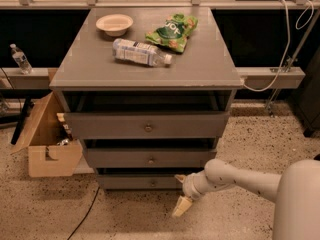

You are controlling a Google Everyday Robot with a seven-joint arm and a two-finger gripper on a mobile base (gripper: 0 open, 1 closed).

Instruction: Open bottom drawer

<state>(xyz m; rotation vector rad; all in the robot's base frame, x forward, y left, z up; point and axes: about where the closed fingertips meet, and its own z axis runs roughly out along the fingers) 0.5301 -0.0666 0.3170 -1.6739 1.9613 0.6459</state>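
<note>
- Hovering at the right end of the bottom drawer [125,182], the pincer [180,191] holds its fingers [181,207] spread apart, gripping nothing
- The drawer's knob [153,182] lies left of it, untouched

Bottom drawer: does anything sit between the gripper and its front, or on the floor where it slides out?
Nothing visible does. The gripper hangs at the right end of the bottom drawer front. A cable lies on the floor near its left corner; the cardboard box stands off to the left.
</note>
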